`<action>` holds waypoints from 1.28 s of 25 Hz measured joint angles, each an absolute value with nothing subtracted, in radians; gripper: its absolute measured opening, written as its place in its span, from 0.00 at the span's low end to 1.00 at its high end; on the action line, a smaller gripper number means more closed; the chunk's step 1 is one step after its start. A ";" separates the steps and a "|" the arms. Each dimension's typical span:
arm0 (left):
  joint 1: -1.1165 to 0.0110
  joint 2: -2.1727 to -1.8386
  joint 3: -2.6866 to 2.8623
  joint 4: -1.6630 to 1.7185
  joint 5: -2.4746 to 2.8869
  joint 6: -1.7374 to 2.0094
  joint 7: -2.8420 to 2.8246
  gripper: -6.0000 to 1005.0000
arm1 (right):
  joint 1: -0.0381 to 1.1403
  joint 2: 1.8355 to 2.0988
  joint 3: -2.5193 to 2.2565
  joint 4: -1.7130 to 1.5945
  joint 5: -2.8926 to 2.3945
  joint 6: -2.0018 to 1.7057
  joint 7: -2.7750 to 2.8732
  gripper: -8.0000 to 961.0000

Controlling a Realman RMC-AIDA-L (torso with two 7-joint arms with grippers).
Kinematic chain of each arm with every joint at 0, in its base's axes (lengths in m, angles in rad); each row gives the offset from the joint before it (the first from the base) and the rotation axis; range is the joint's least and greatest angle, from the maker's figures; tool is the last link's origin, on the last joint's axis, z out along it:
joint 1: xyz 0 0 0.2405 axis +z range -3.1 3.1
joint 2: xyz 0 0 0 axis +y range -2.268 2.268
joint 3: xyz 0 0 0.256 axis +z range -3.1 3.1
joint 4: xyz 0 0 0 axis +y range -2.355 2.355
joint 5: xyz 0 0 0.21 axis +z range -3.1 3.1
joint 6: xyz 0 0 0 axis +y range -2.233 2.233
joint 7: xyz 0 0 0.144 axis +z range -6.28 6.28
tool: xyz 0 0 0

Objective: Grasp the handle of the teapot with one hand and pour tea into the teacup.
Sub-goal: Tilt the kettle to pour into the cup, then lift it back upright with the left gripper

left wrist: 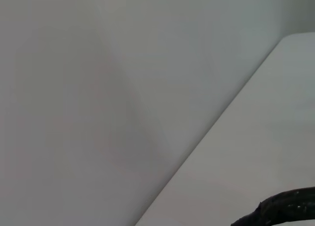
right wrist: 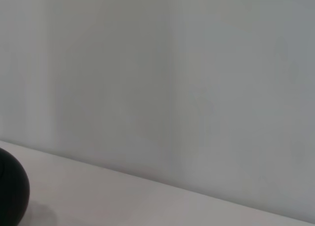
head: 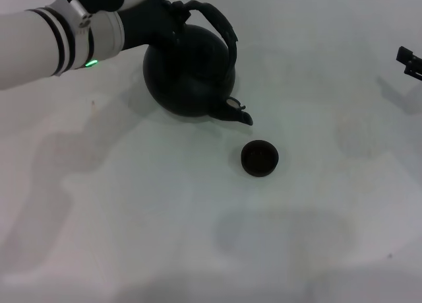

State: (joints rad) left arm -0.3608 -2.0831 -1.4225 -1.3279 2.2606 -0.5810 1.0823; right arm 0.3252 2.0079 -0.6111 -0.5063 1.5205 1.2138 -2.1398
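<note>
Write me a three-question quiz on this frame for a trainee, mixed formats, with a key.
1. True or false: the teacup stands on the table, apart from the spout tip.
2. Which gripper is at the handle of the teapot?
A. left gripper
B. right gripper
C. both
3. Fill in: the right gripper sits at the table's far ____ edge in the head view.

Key:
1. True; a strip of bare table lies between them.
2. A; it reaches in from the robot's left.
3. Right, away from both vessels.
</note>
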 joint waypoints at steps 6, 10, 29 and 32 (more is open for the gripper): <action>-0.355 -2.083 -1.405 -1.352 2.294 -0.581 1.065 0.11 | 0.326 2.008 -0.610 -0.505 1.521 1.213 -2.140 0.89; -0.353 -2.083 -1.395 -1.358 2.304 -0.581 1.063 0.10 | 0.327 2.008 -0.610 -0.504 1.521 1.211 -2.140 0.89; -0.356 -2.084 -1.345 -1.379 2.394 -0.582 1.014 0.10 | 0.349 2.006 -0.609 -0.470 1.522 1.178 -2.152 0.89; -0.354 -2.084 -1.336 -1.385 2.418 -0.582 1.010 0.10 | 0.350 2.006 -0.609 -0.467 1.522 1.176 -2.155 0.89</action>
State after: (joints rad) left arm -0.3544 -2.0843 -1.3359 -1.3853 2.4183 -0.5820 1.0097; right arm 0.3504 2.0064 -0.6089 -0.4667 1.5218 1.1764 -2.1552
